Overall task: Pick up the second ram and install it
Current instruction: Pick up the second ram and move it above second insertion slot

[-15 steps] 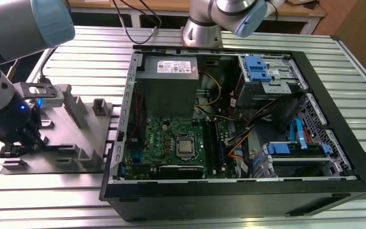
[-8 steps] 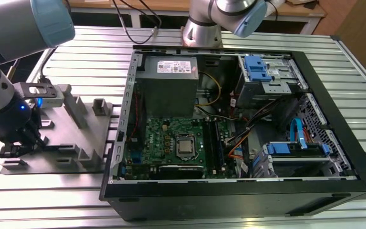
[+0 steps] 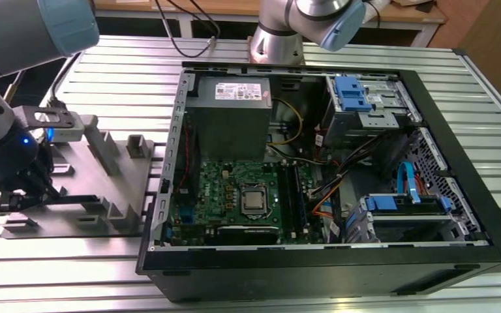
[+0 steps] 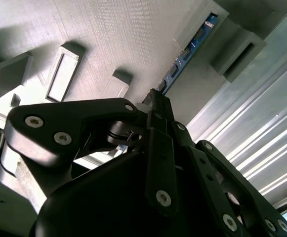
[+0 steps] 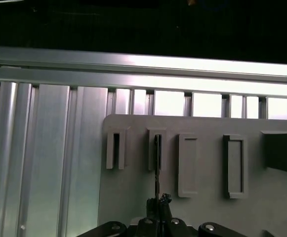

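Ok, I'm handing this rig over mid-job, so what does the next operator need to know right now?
Gripper: fingers shut on one end of the second ram.
Second ram: standing on edge in a slot of the grey fixture, which sits beside the open computer case, on the exterior view's left.
Done: the ram is gripped.
Left: it is not yet lifted out of the fixture, nor seated in the motherboard's memory slots.
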You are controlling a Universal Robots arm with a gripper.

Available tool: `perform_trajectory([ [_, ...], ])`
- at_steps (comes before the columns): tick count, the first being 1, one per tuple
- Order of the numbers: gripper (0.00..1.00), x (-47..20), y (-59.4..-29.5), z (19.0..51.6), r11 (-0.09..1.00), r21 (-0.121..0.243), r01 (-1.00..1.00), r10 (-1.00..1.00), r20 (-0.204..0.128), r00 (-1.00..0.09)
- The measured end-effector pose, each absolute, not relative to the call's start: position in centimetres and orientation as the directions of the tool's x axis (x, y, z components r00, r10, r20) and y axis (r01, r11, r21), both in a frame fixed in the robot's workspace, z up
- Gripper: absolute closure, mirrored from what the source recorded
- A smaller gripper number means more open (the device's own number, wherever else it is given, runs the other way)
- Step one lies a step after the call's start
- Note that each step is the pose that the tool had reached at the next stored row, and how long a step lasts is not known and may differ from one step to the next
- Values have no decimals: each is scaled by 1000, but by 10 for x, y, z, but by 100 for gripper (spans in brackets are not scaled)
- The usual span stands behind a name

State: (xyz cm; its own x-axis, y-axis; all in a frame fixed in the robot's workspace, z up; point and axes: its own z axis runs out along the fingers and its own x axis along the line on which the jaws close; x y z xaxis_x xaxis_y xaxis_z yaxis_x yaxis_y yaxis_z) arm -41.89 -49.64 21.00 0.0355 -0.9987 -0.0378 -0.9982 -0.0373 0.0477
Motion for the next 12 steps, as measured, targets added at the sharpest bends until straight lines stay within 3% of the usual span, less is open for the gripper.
perform_trajectory([
  [12,91,-419,-496,210,-37,48,-998,-999,-38,35],
])
